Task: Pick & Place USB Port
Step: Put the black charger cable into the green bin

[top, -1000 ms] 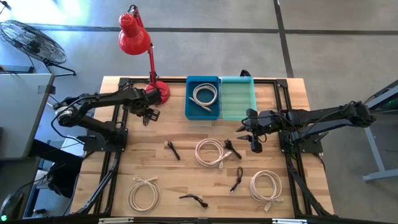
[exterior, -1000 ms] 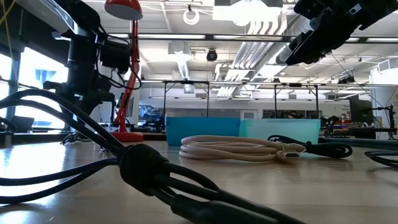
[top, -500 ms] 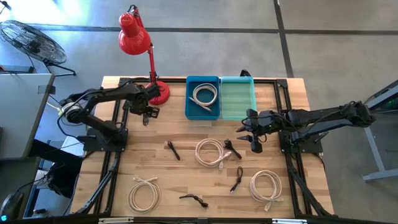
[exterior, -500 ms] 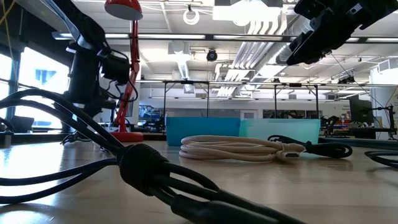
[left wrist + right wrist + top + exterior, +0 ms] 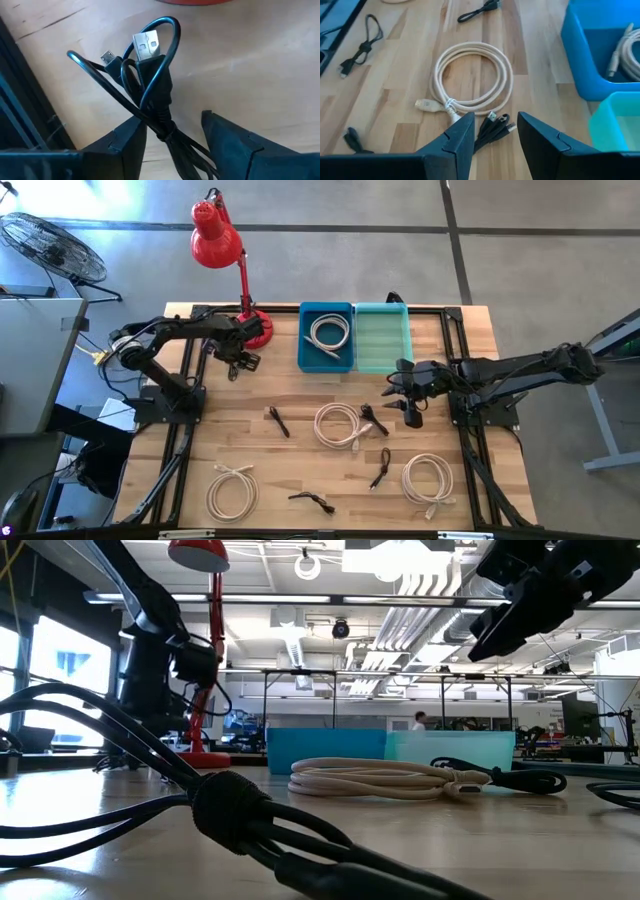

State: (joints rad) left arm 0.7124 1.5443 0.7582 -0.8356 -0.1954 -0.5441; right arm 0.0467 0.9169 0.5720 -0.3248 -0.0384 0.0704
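Observation:
A black USB cable bundle [image 5: 155, 95], its silver plug [image 5: 145, 44] pointing away, lies on the wood beside the red lamp base [image 5: 258, 327]. My left gripper [image 5: 170, 120] [image 5: 238, 364] is low over it and open, one finger on either side of the bundle's tied middle. I cannot tell whether a finger touches it. My right gripper [image 5: 412, 416] [image 5: 496, 117] is open and hovers above another black cable bundle [image 5: 492, 127] [image 5: 374, 418], which lies next to a white coil [image 5: 472, 77].
A blue bin [image 5: 303, 340] holding a white cable and a teal bin [image 5: 383, 337] stand at the far edge. More white coils [image 5: 232, 490] [image 5: 428, 478] and black cables [image 5: 278, 421] [image 5: 380, 467] [image 5: 312, 501] lie toward the near edge. The red lamp [image 5: 215, 235] leans over the far-left corner.
My left arm has folded in, and its gripper has come down toward the table beside the lamp base. My right gripper has shifted slightly toward the table's right. No cable has moved.

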